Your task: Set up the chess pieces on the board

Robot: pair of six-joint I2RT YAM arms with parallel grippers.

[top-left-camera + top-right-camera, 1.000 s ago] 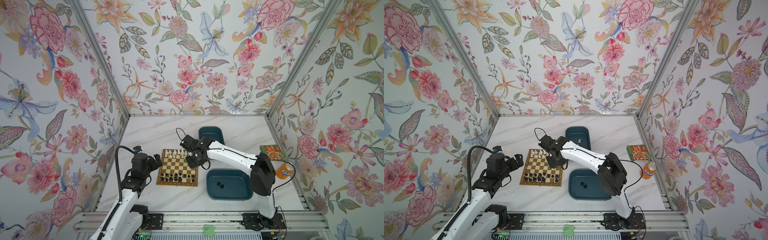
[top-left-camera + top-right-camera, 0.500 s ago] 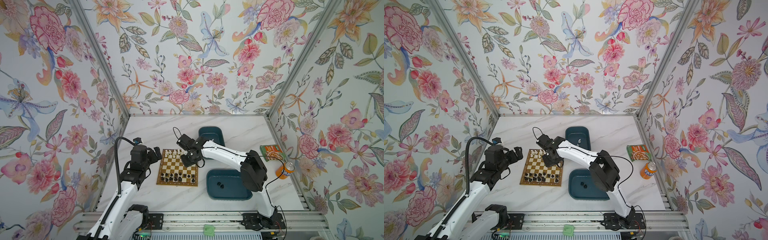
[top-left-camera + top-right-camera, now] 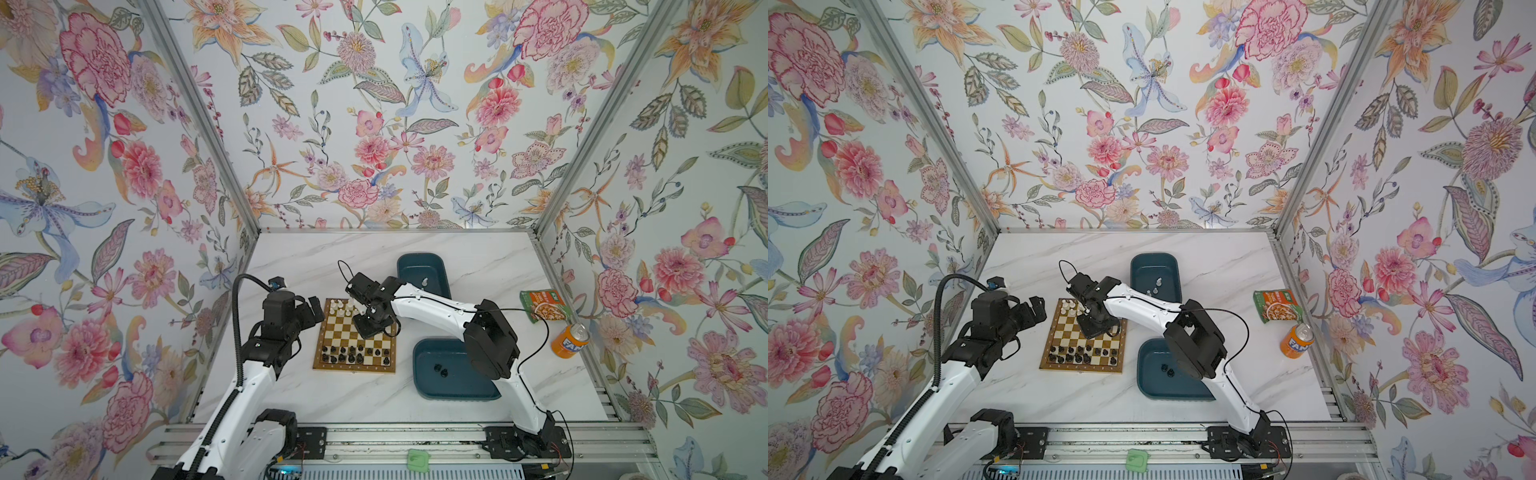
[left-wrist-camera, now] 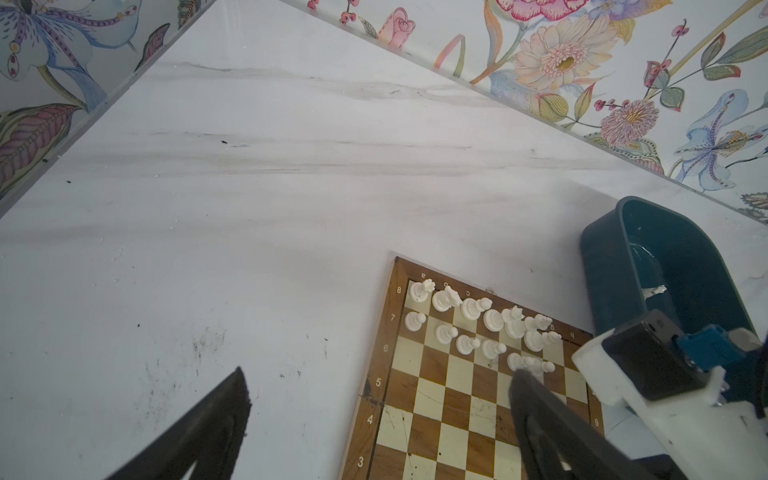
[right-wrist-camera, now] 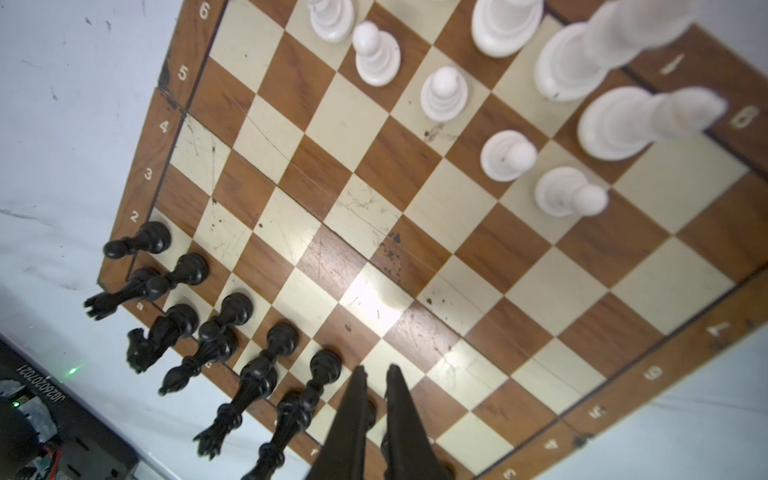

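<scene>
Far tub point(image 3: 1146, 270) holds white pieces point(image 3: 1158, 282); near tub point(image 3: 457, 382) two black pieces point(image 3: 437, 368); left end effector point(image 4: 379, 372) spread; right end effector point(image 5: 377, 368) pressed together

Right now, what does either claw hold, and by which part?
Nothing. The black left claw is open, empty; the black right claw, over the checked wooden chessboard, is shut, empty.

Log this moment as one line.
left end effector open at board edge; right end effector shut above board; white pieces far rows; black pieces near rows
</scene>
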